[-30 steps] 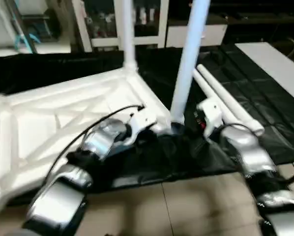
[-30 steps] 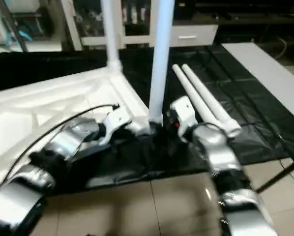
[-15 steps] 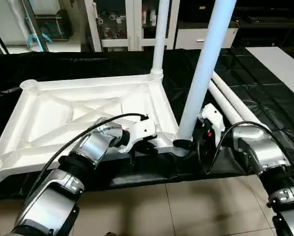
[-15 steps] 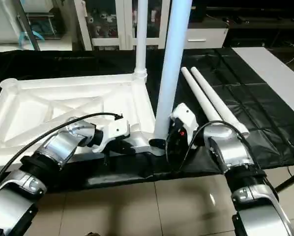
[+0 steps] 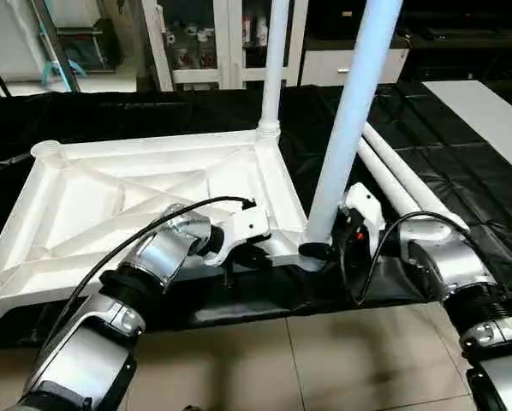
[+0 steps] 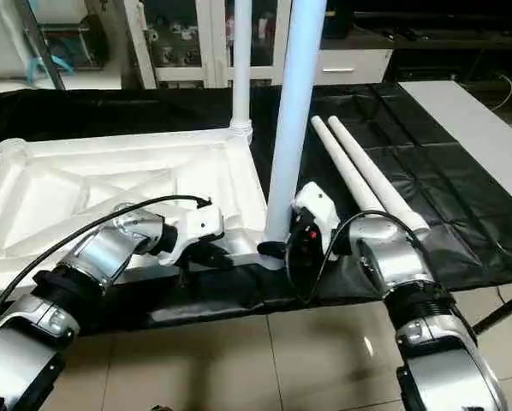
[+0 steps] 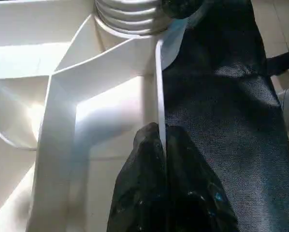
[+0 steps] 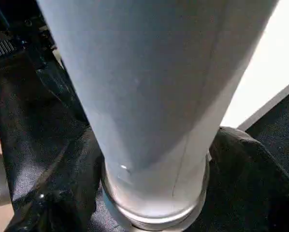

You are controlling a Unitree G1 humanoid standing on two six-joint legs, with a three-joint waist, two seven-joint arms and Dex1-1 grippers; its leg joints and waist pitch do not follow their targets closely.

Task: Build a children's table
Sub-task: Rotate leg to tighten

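The children's table top [image 5: 153, 197] lay upside down, ribbed underside up, on the black-draped worktop [image 5: 461, 171], toward its left half and reaching the near edge. Two white legs stood upright in its round corner sockets: a far leg [image 5: 274, 68] in the far right corner and a near leg [image 5: 352, 111] in the near right corner, both running out of the top of the head views. Two loose legs [image 6: 367, 175] lay side by side, touching, on the black cloth just right of the table top, angled from far left to near right. The left gripper [image 7: 162, 145] was shut on the thin near rim of the table top, one black finger on each side of that rim, a little left of the near right socket. The right gripper [image 5: 320, 251] sat at the foot of the near leg, its black fingers [image 8: 62, 159] standing wide on either side of the leg's flared base; whether they touched the leg could not be told. Behind the worktop stood white-framed glass-door cabinets [image 5: 213, 38], and a pale board [image 5: 487, 111] lay at the far right
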